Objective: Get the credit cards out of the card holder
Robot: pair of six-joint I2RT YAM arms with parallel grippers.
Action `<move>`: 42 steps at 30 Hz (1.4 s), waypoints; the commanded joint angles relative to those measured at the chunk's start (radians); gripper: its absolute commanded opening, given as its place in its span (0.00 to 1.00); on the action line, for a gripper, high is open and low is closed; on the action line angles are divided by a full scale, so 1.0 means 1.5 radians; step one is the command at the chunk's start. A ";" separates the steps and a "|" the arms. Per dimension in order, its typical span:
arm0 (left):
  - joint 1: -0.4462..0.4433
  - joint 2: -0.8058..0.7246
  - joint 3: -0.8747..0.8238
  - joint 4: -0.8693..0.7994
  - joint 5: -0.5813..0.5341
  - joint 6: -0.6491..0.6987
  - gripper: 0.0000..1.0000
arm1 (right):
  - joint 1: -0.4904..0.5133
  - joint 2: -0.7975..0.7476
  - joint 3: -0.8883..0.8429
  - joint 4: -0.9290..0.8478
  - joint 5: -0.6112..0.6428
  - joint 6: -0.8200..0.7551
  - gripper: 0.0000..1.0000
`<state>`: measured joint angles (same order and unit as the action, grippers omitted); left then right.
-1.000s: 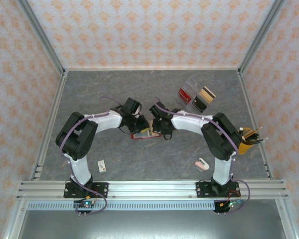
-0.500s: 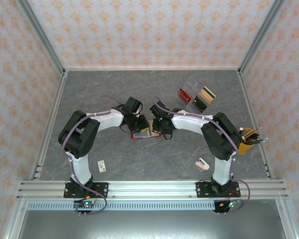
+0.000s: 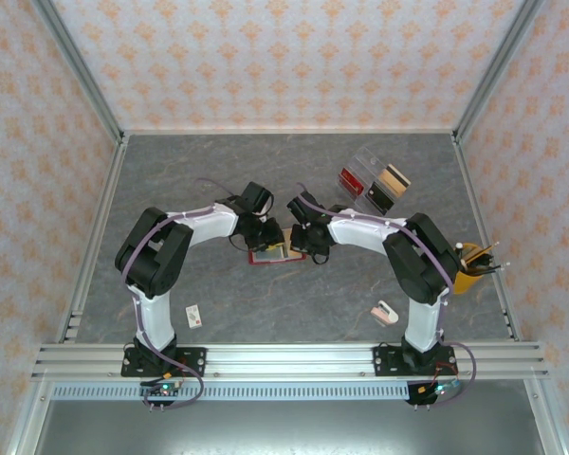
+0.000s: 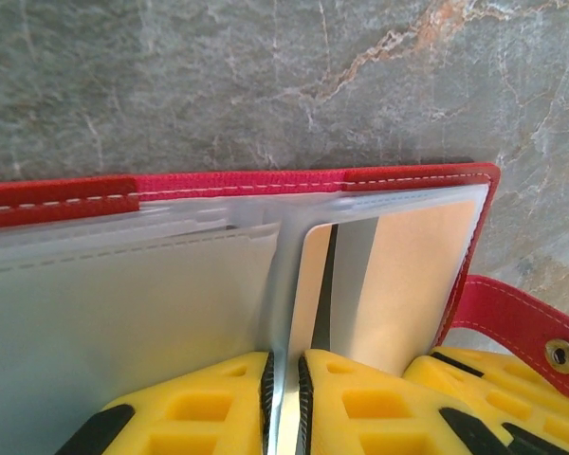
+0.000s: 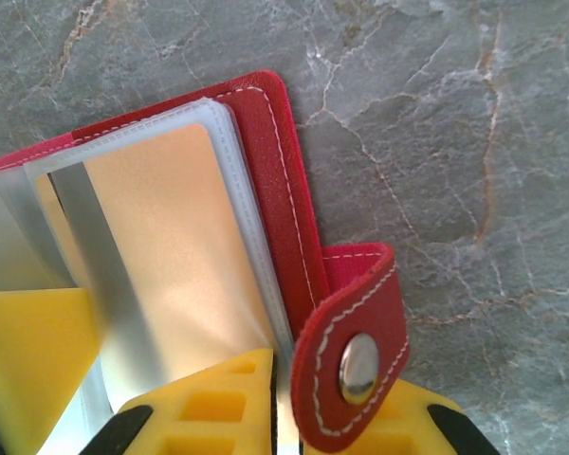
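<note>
Gripping the card holder [image 4: 237, 182], left jaws pinch a sleeve at its middle and right jaws its right side.

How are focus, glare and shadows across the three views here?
Top external: even, sharp light; red leather-like card holder partly hidden by the arms. Left wrist: reflective streak down the tan plastic card. Right wrist: grey glare band on that card, highlight on the silver snap.

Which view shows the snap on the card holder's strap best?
The right wrist view: the snap is large and whole on the strap of the card holder. The left wrist view shows it small at the edge. From above it cannot be told.
</note>
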<state>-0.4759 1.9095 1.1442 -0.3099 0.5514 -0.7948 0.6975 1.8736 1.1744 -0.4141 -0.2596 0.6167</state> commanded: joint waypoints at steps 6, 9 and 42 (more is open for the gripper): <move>-0.001 0.032 -0.015 0.042 0.060 0.022 0.20 | -0.001 0.030 -0.019 0.018 -0.026 -0.001 0.13; 0.002 0.026 -0.022 0.064 0.080 0.024 0.20 | -0.003 0.030 -0.021 0.022 -0.033 0.000 0.13; 0.032 -0.050 -0.073 0.084 0.080 0.073 0.00 | -0.006 0.013 -0.018 0.008 -0.024 -0.006 0.15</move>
<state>-0.4183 1.8729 1.0100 -0.0921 0.7132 -0.7368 0.6773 1.8744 1.1667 -0.4004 -0.3111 0.6163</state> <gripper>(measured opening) 0.059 0.148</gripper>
